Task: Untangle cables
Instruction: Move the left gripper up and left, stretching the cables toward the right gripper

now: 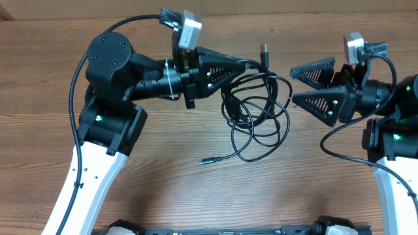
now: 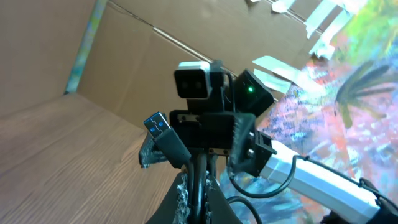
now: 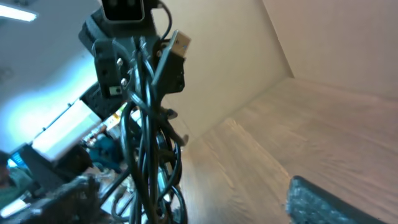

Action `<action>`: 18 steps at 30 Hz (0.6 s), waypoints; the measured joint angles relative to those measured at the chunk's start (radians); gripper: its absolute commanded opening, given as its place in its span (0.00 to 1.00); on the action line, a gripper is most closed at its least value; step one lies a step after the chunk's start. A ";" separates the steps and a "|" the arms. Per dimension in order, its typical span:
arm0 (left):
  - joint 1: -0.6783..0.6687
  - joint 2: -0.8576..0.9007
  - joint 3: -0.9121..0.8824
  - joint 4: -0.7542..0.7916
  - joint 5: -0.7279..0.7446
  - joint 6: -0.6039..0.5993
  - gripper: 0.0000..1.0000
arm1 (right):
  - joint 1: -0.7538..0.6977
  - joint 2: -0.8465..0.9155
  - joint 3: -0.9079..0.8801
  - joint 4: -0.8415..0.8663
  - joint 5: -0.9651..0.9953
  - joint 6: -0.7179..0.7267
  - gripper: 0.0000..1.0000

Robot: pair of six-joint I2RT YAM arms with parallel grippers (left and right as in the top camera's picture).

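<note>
Over the table (image 1: 163, 189), our left gripper (image 1: 241, 66) pinches the cables (image 1: 256, 116) so loops hang loose. Our right gripper (image 1: 299, 85) sits just beside them, fingers spread wide, prob to grab a strand

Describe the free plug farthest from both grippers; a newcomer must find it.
Start at the left gripper, shut on the cables. From their loops one strand trails toward the robot's side, ending in a silver-tipped plug. It sits alone, unlike the USB plug by the gripper.

Left end effector (image 1: 245, 66) and right end effector (image 1: 292, 83) have black triangular ribbed fingers (image 1: 320, 104), grey-white cameras (image 1: 190, 29).
</note>
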 measured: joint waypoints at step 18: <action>-0.069 0.000 0.000 -0.002 -0.099 0.041 0.04 | 0.039 0.000 0.000 0.004 -0.042 -0.015 0.04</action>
